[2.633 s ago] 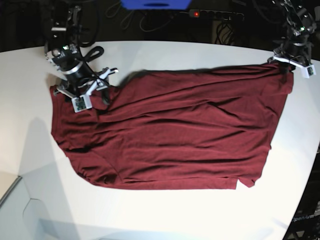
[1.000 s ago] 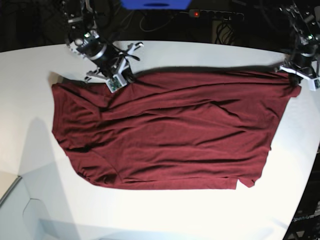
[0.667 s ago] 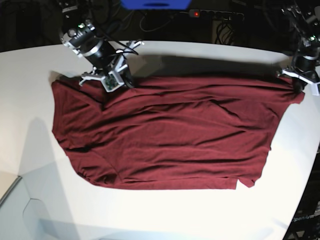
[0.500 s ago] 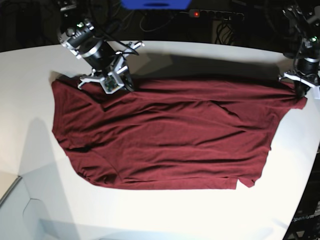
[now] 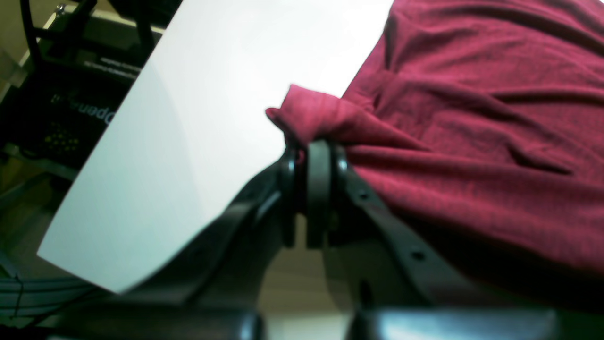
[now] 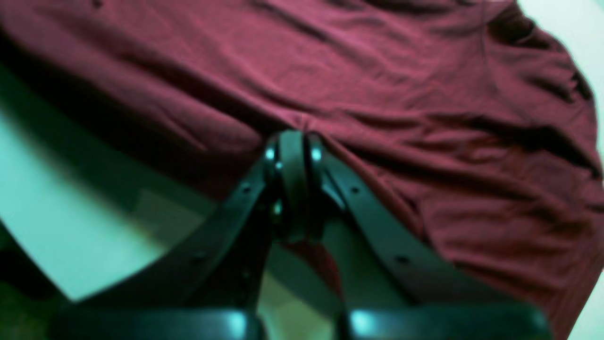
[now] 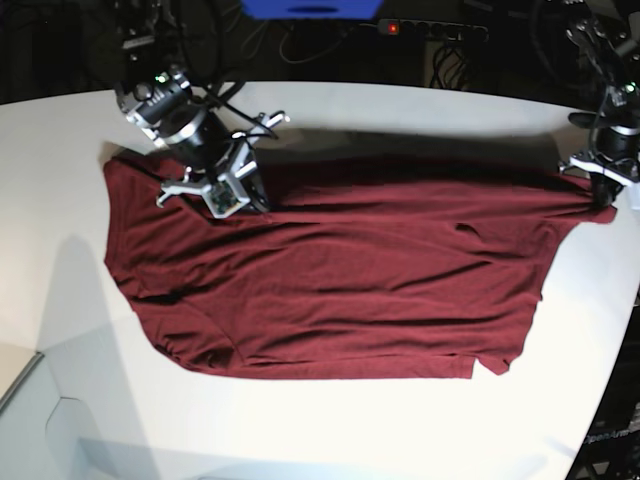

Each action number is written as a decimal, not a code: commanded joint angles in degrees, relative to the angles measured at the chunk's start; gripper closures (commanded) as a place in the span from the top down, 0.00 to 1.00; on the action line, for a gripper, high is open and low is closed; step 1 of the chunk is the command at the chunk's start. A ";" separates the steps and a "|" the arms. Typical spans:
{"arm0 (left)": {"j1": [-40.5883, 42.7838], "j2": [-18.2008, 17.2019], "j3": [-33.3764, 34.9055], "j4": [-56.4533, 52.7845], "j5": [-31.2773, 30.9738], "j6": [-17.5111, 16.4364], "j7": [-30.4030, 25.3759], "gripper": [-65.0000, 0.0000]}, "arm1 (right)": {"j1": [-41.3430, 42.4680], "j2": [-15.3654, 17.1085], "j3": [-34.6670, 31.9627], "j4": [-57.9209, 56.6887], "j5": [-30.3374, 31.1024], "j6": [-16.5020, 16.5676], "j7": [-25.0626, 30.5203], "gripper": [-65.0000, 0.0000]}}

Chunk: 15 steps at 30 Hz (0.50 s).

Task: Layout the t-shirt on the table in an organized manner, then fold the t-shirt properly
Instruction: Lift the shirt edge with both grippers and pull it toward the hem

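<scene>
1. Left wrist view: the left gripper point(image 5: 311, 156) has its jaws closed on a bunched corner of the shirt point(image 5: 472, 123). The pinched fold sticks up just past the fingertips. The rest of the shirt spreads away to the right of the gripper over the white table point(image 5: 198, 118), wrinkled. Off the table's curved edge, left of the gripper, stands a dark frame point(image 5: 71, 94) with pale lettering, upside down and partly readable as "Open".

2. Right wrist view: the right gripper point(image 6: 292, 151) is clamped tight on a ridge of the shirt point(image 6: 377, 71), which fills the view beyond and to the right of it. A bare patch of table point(image 6: 56, 198) shows to the gripper's left. No writing is visible here.

3. Base view: the shirt point(image 7: 350, 280) lies spread across the middle of the table point(image 7: 330, 430), creased. The right gripper point(image 7: 255, 200) grips its far edge near the left end; the left gripper point(image 7: 600, 190) holds its far right corner, by the table's rim. Behind the table the room is dark, with cables, a blue object point(image 7: 310, 8) and a power strip point(image 7: 430, 30) showing a red light.
</scene>
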 commanded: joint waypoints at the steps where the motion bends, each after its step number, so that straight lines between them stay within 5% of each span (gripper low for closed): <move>1: -0.14 -0.86 -0.39 1.30 -0.45 0.14 -1.83 0.00 | 0.20 0.54 0.00 1.02 0.82 -0.08 1.76 0.00; 12: -1.37 -0.86 -0.39 1.39 -0.45 0.14 -1.74 0.00 | -4.81 0.72 -0.09 1.28 0.82 0.01 1.76 0.00; 15: -1.37 -1.04 -0.39 2.09 -0.45 0.14 -1.83 0.00 | -6.57 0.89 -1.23 1.28 0.82 4.49 1.76 0.00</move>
